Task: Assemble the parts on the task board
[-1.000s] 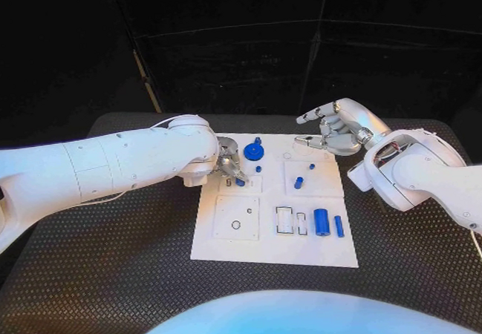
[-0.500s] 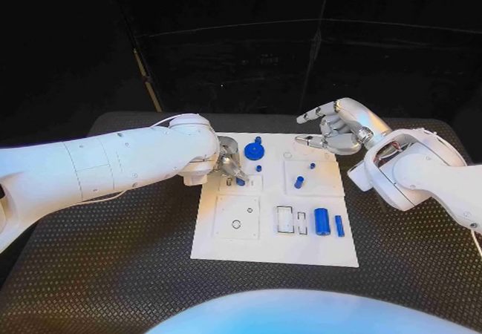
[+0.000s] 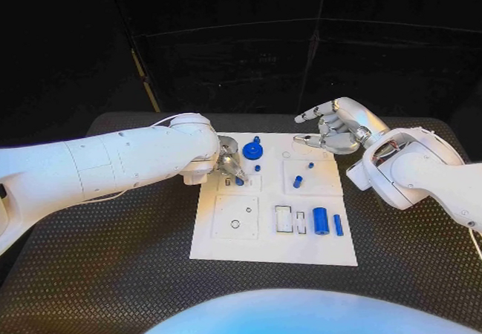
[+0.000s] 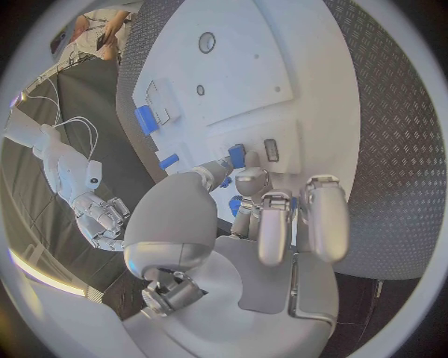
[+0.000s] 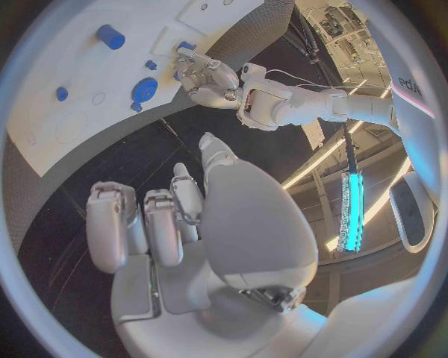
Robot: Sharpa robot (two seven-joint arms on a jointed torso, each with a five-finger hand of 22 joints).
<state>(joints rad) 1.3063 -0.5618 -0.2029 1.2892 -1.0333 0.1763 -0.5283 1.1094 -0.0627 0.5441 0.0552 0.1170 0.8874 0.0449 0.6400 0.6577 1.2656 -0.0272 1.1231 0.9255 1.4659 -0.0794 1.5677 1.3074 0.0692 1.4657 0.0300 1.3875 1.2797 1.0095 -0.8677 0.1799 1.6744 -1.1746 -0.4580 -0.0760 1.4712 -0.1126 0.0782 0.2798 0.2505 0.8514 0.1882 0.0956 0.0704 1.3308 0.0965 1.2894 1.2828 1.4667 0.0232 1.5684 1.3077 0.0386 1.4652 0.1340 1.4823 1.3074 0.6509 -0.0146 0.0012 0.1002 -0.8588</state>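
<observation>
My left hand [image 3: 229,161] is down on the task board [image 3: 239,245], pinching a small blue part [image 4: 237,156]; my right hand [image 3: 336,130] hangs free past the board's far right corner.

That small blue part sits between my left fingertips [image 4: 250,179] at the board's far left quarter, right by a little rectangular slot [image 4: 271,149]; it's a short stub, and I can't tell which way its long axis runs. Near it, the round blue knob [image 3: 253,148] lies on the far edge. Over on the near right, the big blue cylinder [image 3: 321,221] lies flat, long axis running from me toward the far side, with a thin blue bar [image 3: 338,224] parallel just beside it. My right hand's fingers are apart, loosely curled, holding nothing.
</observation>
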